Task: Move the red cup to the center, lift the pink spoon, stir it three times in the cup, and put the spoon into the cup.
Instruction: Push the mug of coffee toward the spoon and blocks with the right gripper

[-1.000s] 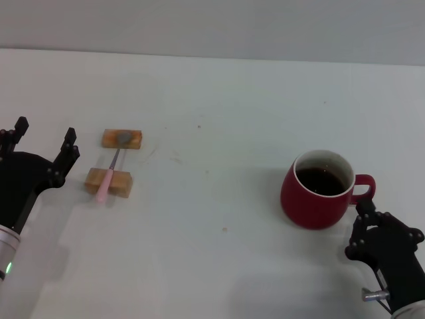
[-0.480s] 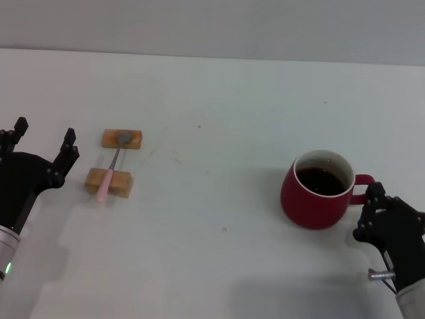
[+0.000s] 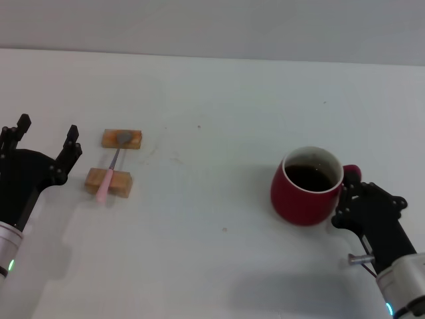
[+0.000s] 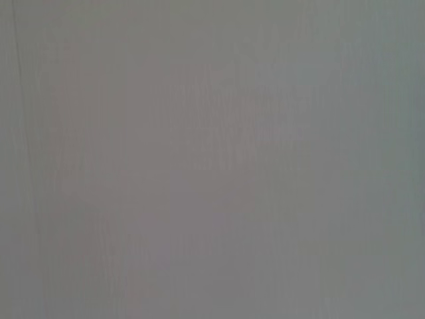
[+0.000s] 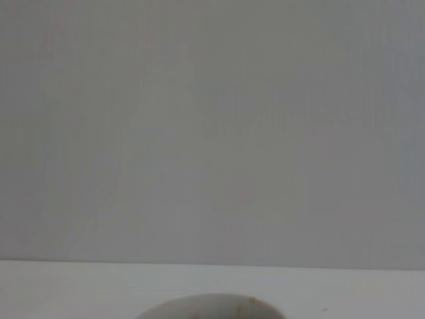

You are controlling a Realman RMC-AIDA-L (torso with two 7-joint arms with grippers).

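The red cup [image 3: 302, 199], holding dark liquid, stands on the white table [image 3: 219, 106] at the right. My right gripper [image 3: 350, 191] is shut on its handle, which is mostly covered by the black fingers. The pink spoon [image 3: 113, 163] lies at the left across two tan wooden blocks [image 3: 109, 179], its grey bowl on the far block and its pink handle on the near one. My left gripper [image 3: 48, 130] stands open just left of the spoon, apart from it. A pale curved edge [image 5: 209, 307] shows low in the right wrist view.
The far wooden block [image 3: 133, 139] sits behind the near one. A grey wall [image 3: 212, 23] rises behind the table's far edge. The left wrist view shows only a plain grey surface.
My right gripper has closed in on the cup's handle. The cup has shifted a little to the left, toward the middle. The left arm has barely moved.
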